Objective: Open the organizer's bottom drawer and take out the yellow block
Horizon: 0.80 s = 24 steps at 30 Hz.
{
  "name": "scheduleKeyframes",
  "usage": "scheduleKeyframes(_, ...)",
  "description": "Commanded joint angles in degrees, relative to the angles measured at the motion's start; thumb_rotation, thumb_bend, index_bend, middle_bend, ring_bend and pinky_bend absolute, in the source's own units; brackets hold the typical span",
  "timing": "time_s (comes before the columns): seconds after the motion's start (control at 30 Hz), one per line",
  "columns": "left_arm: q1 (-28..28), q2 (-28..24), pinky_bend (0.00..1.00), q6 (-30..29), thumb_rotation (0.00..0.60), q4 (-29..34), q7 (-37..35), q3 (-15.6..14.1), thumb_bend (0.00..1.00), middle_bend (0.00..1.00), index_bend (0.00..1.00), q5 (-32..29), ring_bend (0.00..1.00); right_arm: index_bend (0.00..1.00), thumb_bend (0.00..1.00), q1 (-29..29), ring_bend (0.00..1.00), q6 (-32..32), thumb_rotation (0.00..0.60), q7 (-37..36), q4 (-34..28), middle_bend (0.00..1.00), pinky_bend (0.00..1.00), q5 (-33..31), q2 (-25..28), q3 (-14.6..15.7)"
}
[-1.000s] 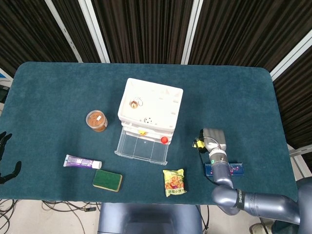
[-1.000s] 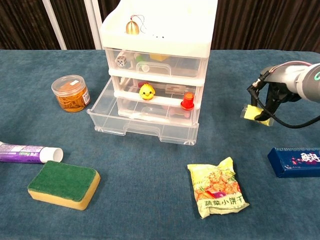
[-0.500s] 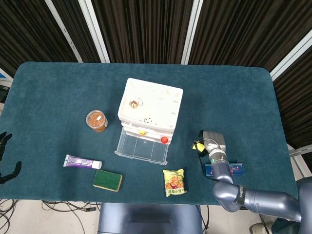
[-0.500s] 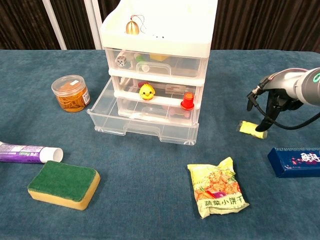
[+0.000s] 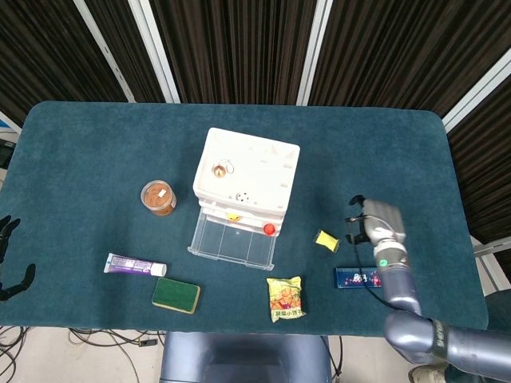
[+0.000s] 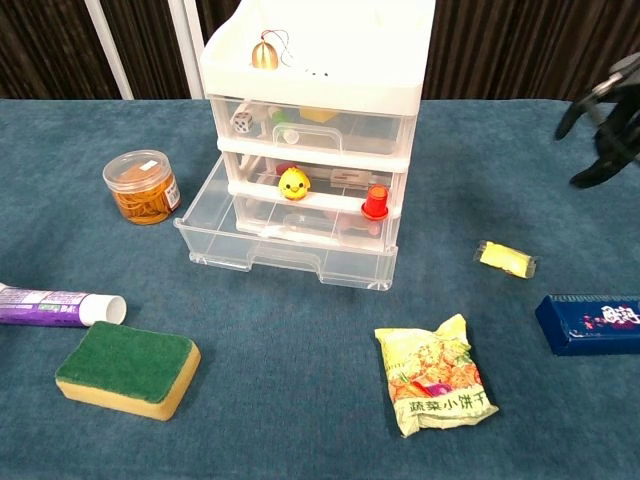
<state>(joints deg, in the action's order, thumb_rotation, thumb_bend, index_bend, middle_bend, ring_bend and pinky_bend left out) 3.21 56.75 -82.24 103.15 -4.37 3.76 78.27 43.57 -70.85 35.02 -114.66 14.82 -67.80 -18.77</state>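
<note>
The white and clear organizer (image 5: 246, 171) (image 6: 315, 60) stands mid-table with its bottom drawer (image 5: 231, 242) (image 6: 285, 245) pulled out and looking empty. The yellow block (image 5: 326, 239) (image 6: 507, 259) lies on the blue cloth to the right of the drawer, with nothing touching it. My right hand (image 5: 375, 222) (image 6: 605, 125) hovers to the right of and above the block, fingers apart and holding nothing. My left hand (image 5: 8, 255) shows only as dark fingers at the far left edge of the head view, off the table and holding nothing.
A jar of rubber bands (image 5: 159, 198) (image 6: 144, 187) stands left of the organizer. Along the front lie a toothpaste tube (image 5: 134, 265), a green sponge (image 6: 126, 367), a snack packet (image 6: 435, 375) and a blue box (image 6: 590, 323) just right of the block.
My right hand let go of the yellow block, which now lies on the cloth. The hand then rose and drew off to the right. The left hand stayed put.
</note>
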Motion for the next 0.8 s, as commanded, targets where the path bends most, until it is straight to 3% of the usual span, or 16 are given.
scheduleKeyframes(0.03, 0.0, 0.0, 0.01, -0.1, 0.6, 0.1, 0.1, 0.0, 0.4, 0.0, 0.03, 0.0, 0.0, 0.22, 0.24, -7.2, 0.68, 3.1, 0.6, -9.2, -4.5, 0.53, 0.58, 6.5, 8.7, -0.6)
scheduleKeyframes(0.13, 0.0, 0.0, 0.01, -0.2, 0.6, 0.2, 0.3, 0.1, 0.4, 0.0, 0.03, 0.0, 0.0, 0.2, 0.2, -12.1, 0.51, 2.4, 0.6, -12.0, -6.5, 0.37, 0.43, 16.4, 12.4, 2.6)
scheduleKeyframes(0.23, 0.0, 0.1, 0.01, -0.3, 0.6, 0.2, 0.7, 0.0, 0.4, 0.0, 0.03, 0.1, 0.0, 0.14, 0.14, -17.2, 0.33, -3.2, 0.6, -12.7, -7.0, 0.21, 0.33, 28.8, 12.4, 7.4)
scheduleKeyframes(0.4, 0.0, 0.3, 0.01, -0.6, 0.6, 0.4, 1.4, -0.1, 0.4, 0.0, 0.03, 0.5, 0.0, 0.13, 0.12, -25.2, 0.29, -14.6, 0.6, -11.3, -2.3, 0.13, 0.27, 50.0, 7.3, 16.7)
scheduleKeyframes(0.57, -0.1, 0.3, 0.0, -0.8, 0.6, 0.4, 1.5, -0.1, 0.4, 0.0, 0.03, 0.7, 0.0, 0.13, 0.1, -30.5, 0.23, -21.1, 0.6, -10.1, 6.0, 0.09, 0.25, 63.1, 1.6, 22.9)
scheduleKeyframes(0.8, -0.2, 0.3, 0.0, -1.7, 0.6, 0.4, 1.4, 0.0, 0.4, 0.0, 0.03, 1.5, 0.0, 0.09, 0.09, -34.8, 0.22, -26.2, 0.6, -9.4, 13.3, 0.08, 0.24, 71.0, -3.7, 24.8)
